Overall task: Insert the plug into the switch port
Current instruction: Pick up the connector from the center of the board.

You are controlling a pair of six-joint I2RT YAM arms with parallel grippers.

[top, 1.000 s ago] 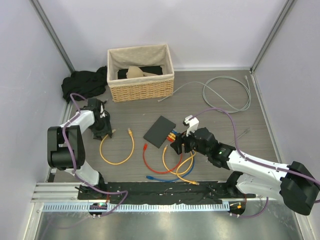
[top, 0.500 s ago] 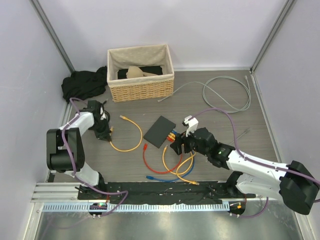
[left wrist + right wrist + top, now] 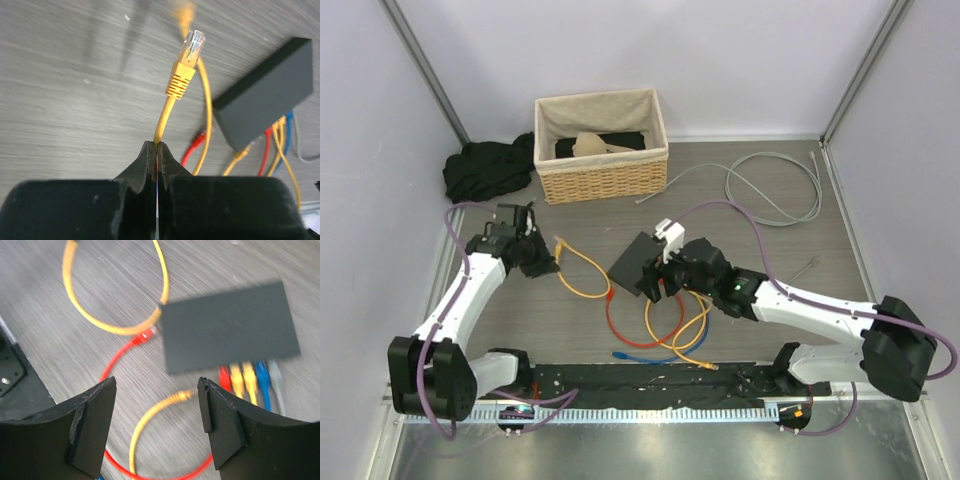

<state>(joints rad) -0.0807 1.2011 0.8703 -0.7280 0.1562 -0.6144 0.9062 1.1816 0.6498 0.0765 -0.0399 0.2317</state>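
Note:
The plug (image 3: pixel 191 46), a clear connector on a yellow cable, sticks out ahead of my left gripper (image 3: pixel 156 145). That gripper is shut on the yellow cable just behind the plug's boot. In the top view the left gripper (image 3: pixel 546 260) holds the plug (image 3: pixel 559 243) left of the switch (image 3: pixel 630 260). The switch (image 3: pixel 227 332) is a flat dark-grey box with red, yellow, blue and grey plugs along one edge. My right gripper (image 3: pixel 156 390) hangs open above the table by the switch's near edge, holding nothing. It covers part of the switch in the top view.
A wicker basket (image 3: pixel 602 150) stands at the back, with a black cloth (image 3: pixel 485 170) to its left. A grey cable (image 3: pixel 775 185) coils at the back right. Red (image 3: pixel 625 325), yellow and blue loops lie in front of the switch. A loose yellow plug (image 3: pixel 180 396) lies between my right fingers.
My left gripper shut on the yellow cable and lifted its plug off the table. The right arm swung left, over the switch.

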